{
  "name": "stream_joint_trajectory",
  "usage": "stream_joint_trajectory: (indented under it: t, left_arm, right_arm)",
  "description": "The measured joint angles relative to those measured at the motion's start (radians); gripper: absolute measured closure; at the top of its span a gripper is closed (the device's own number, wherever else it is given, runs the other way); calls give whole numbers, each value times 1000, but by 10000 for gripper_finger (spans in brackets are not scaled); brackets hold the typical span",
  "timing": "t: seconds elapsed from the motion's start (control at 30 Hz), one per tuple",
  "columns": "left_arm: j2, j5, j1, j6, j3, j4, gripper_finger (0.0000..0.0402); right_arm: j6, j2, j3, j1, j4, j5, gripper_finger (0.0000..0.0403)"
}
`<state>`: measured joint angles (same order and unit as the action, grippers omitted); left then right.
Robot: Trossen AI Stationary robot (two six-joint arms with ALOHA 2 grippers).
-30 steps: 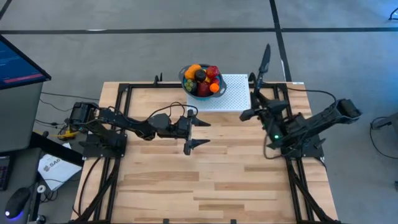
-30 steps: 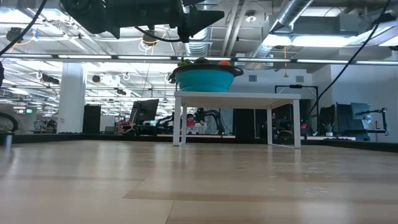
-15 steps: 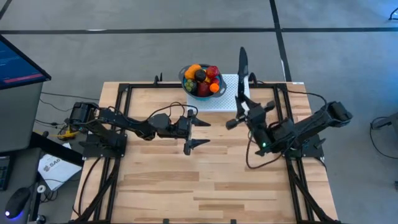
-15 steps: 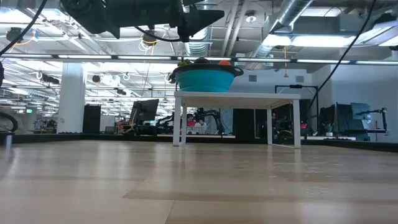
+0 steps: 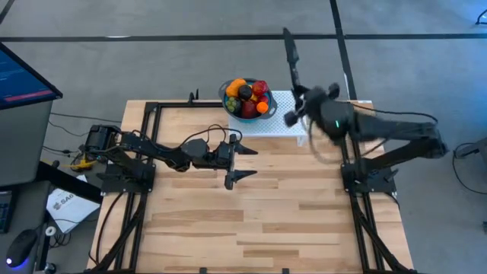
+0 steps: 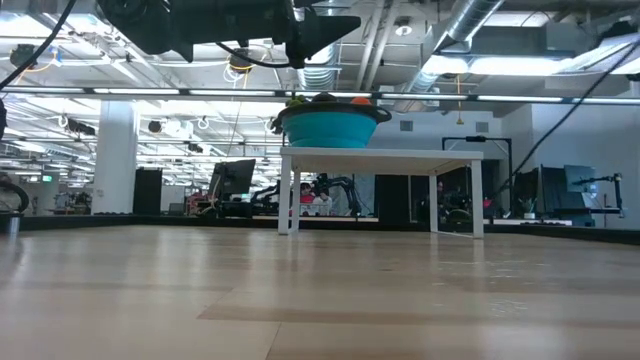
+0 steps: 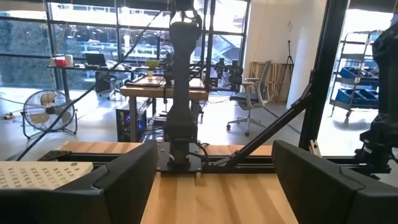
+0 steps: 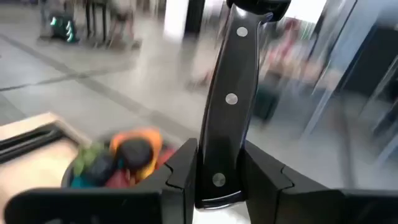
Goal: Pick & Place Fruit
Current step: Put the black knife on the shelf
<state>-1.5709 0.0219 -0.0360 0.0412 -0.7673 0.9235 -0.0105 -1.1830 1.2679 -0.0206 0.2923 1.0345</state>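
Observation:
The fruit is a heap of red, orange, yellow and dark pieces in the blue bowl, which stands on a white perforated stand at the table's far edge; the low view shows the bowl raised on that stand. My right gripper hovers just right of the bowl, shut on a black knife. In the right wrist view the fruit lies below and beyond the gripper. My left gripper hangs open over the table's middle, holding nothing. My right gripper pinches the knife's black riveted handle near its butt end between its two fingers. The knife runs on along the fingers, away from the wrist and toward the far edge. It is lifted clear of the table and the stand.
Black frame rails border the wooden table on the left, right and far sides. A monitor stands off the left edge. The near half of the table shows bare wood.
My right arm has swung from the table's right side toward the far edge and the bowl, rising and stretching out as it went. It has carried the knife along, still shut on it, and the knife now reaches past the far edge. The left arm has kept still.

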Motion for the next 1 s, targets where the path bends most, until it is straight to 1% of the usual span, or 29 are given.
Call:
stream_joint_trajectory:
  t: [0.07,0.1,0.17,0.27,0.33,0.4,0.5,0.6,0.7,0.8,0.93,1.0]
  left_arm:
    - [0,0,0,13,0,0,94]
    - [0,0,0,15,0,0,94]
    - [0,0,0,15,0,0,94]
    - [0,0,0,16,0,0,94]
    - [0,-1,0,16,0,0,94]
    - [0,-2,0,16,0,0,94]
    - [0,-5,0,16,0,-1,94]
    - [0,-5,0,16,0,-8,94]
    - [0,-5,0,22,0,-9,94]
    - [0,-4,-1,27,0,-11,94]
    - [0,-4,-12,27,0,-15,94]
    - [0,-4,-18,27,0,-16,94]
  right_arm:
    - [210,3,68,-117,249,-151,316]
    - [277,-2,94,-166,352,-204,316]
    - [366,-24,148,-245,510,-278,316]
    - [479,-64,220,-322,711,-410,316]
    - [541,-99,240,-359,793,-515,315]
    - [580,-136,240,-382,850,-592,305]
    - [615,-190,241,-377,918,-612,299]
    - [657,-255,239,-344,950,-622,313]
    - [702,-299,217,-320,921,-619,316]
    - [758,-325,168,-313,904,-620,312]
    - [838,-320,99,-311,865,-619,289]
    - [859,-315,73,-303,812,-618,292]
